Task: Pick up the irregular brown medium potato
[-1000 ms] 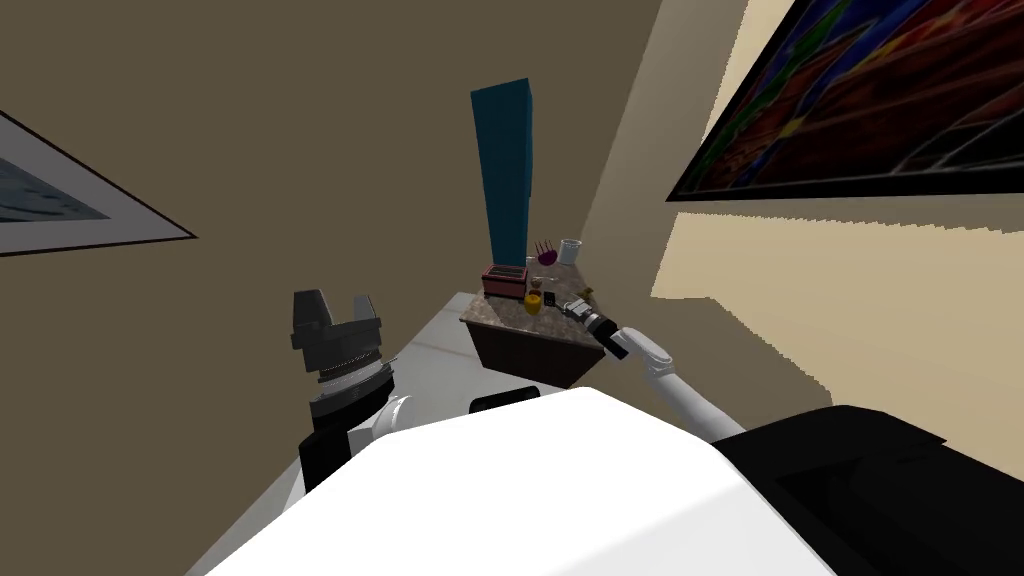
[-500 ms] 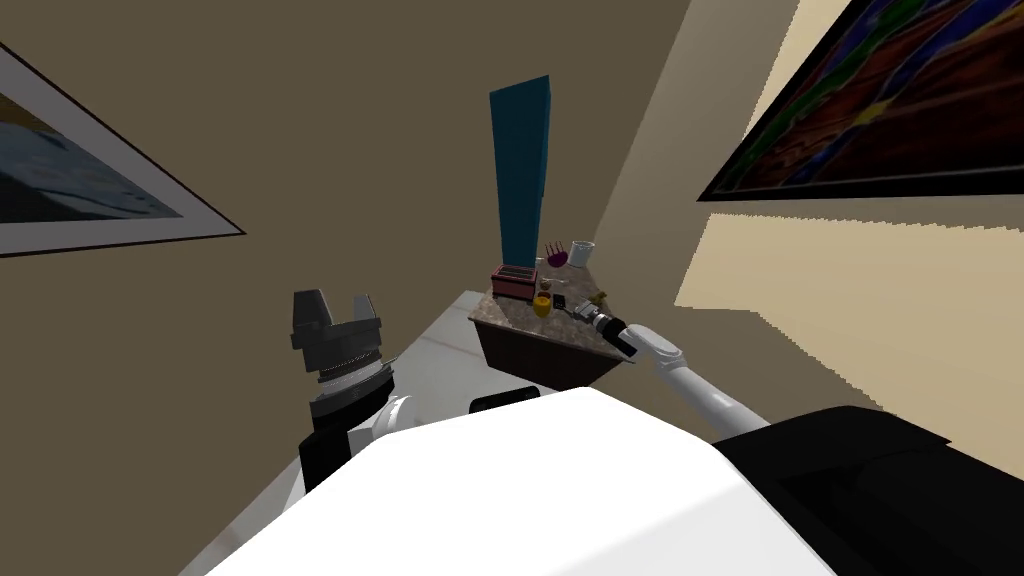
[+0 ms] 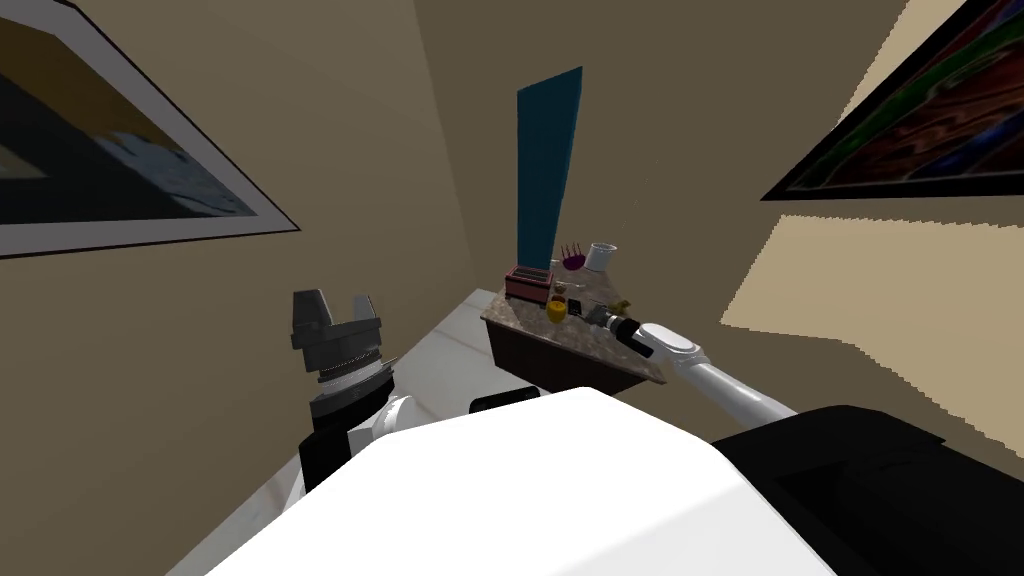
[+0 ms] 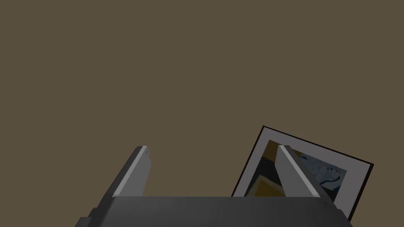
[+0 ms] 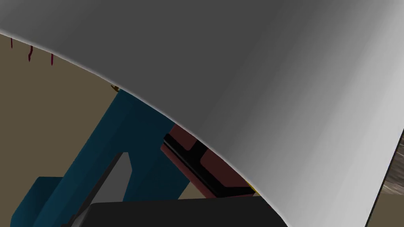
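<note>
Clutter sits along the back of the speckled worktop [image 3: 600,345]: a red toaster [image 3: 528,283] stands before a tall teal panel [image 3: 545,170], with a yellow cup [image 3: 556,311] just in front of it. A purple pronged thing [image 3: 572,262] and a white vessel [image 3: 600,256] stand farther back. The right end effector [image 3: 596,316] hovers over the worktop just beside the yellow cup; whether it is spread or pressed together cannot be told. In its wrist view a broad grey curved surface [image 5: 256,79] lies close in front, and the toaster and panel show past its edge. A small yellow-brown lump [image 3: 622,303] at the worktop's right edge, near that end effector, may be the potato, but it is too small to be sure. The left end effector [image 4: 212,149] is raised well apart from the worktop, spread and holding nothing. Brown walls stand behind and to the left. Pale floor [image 3: 440,345] lies open left of the dark cabinet [image 3: 545,360].
</note>
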